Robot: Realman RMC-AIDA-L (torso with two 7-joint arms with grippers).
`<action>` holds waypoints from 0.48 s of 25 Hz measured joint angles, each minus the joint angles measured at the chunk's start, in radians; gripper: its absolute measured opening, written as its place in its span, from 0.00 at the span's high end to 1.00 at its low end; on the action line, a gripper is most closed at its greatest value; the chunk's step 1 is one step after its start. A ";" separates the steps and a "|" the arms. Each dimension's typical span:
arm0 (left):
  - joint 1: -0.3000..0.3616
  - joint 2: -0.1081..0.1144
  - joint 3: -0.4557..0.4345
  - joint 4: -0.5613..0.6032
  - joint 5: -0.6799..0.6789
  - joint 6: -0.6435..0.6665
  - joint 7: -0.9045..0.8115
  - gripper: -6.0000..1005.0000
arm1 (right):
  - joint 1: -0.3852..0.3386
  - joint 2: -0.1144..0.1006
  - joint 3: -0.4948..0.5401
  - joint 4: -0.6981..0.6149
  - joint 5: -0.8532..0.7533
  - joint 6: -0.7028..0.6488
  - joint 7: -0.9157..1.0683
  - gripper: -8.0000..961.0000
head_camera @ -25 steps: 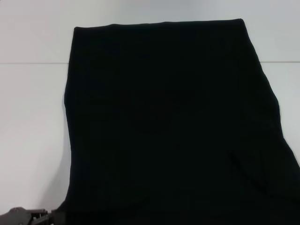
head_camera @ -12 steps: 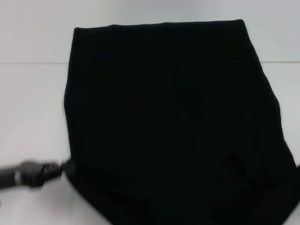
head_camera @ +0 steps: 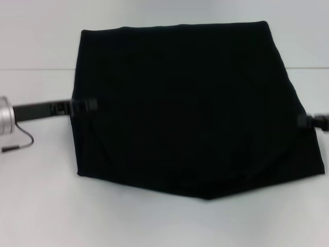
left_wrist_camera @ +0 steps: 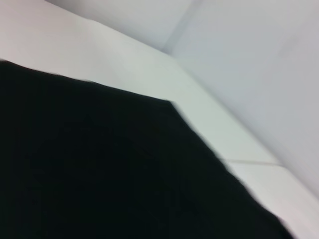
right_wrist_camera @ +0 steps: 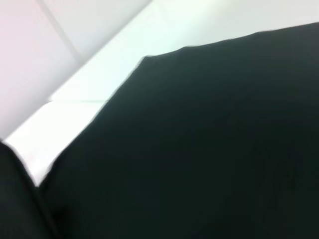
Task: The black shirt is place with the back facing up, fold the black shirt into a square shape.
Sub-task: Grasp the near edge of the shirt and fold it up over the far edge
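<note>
The large black cloth shirt (head_camera: 185, 108) lies on the white tabletop (head_camera: 36, 206), its near part raised and sagging in the middle. My left gripper (head_camera: 85, 105) and right gripper (head_camera: 307, 121) are at its side edges; their fingers are clenched on the cloth. I should carry both forward evenly, keeping the cloth taut.

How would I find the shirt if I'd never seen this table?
Look at the white table: the black shirt covers most of its middle. It is one big, plain, soft dark cloth. The left gripper and right gripper at its side edges are small, hard and thin beside it.
</note>
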 joint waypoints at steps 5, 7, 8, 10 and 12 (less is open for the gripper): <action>-0.050 0.007 0.010 -0.032 -0.002 -0.210 -0.023 0.97 | 0.069 0.020 -0.012 0.035 0.003 0.167 0.031 0.94; -0.067 0.008 0.032 -0.047 -0.001 -0.292 -0.029 0.97 | 0.104 0.033 -0.019 0.053 0.003 0.252 0.048 0.94; -0.074 0.008 0.046 -0.053 -0.001 -0.337 -0.031 0.97 | 0.117 0.039 -0.022 0.061 0.003 0.290 0.053 0.94; -0.090 0.008 0.068 -0.062 -0.002 -0.407 -0.029 0.97 | 0.146 0.052 -0.028 0.077 0.005 0.367 0.058 0.93; -0.114 0.009 0.088 -0.068 -0.003 -0.469 -0.022 0.97 | 0.173 0.065 -0.030 0.094 0.008 0.455 0.062 0.92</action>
